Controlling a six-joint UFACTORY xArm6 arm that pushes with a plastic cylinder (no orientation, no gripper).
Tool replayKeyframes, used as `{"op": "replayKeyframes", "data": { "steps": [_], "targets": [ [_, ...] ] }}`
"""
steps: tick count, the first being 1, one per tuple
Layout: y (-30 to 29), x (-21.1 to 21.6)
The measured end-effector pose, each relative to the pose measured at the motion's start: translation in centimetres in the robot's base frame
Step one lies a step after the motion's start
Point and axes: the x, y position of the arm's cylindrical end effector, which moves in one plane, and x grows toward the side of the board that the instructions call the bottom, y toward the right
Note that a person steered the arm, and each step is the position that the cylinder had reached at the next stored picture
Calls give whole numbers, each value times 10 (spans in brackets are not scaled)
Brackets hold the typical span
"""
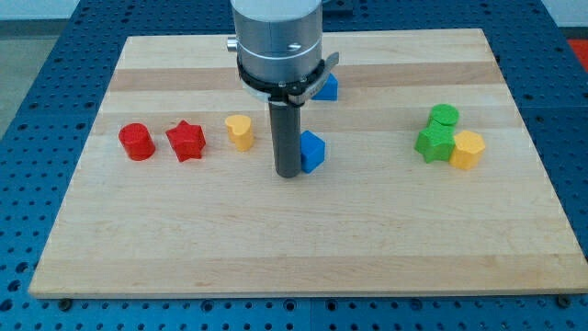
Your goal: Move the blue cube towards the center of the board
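Observation:
A blue cube [313, 151] lies near the middle of the wooden board [303, 239]. My tip [289, 173] rests on the board right against the cube's left side, touching or nearly so. The dark rod hides part of the cube's left edge. A second blue block [329, 87] sits toward the view's top, partly hidden behind the arm's grey body.
At the view's left stand a red cylinder [137, 142], a red star [186, 140] and a yellow block [241, 131] in a row. At the right, a green cylinder [445, 116], a green star [435, 142] and a yellow block [467, 149] cluster together.

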Motion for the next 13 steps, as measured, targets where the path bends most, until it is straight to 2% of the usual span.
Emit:
{"op": "replayKeyframes", "data": {
  "steps": [2, 4, 7, 9, 11, 13],
  "targets": [
    [0, -33],
    [25, -33],
    [92, -23],
    [102, -23],
    [164, -21],
    [191, 4]
  ]
}}
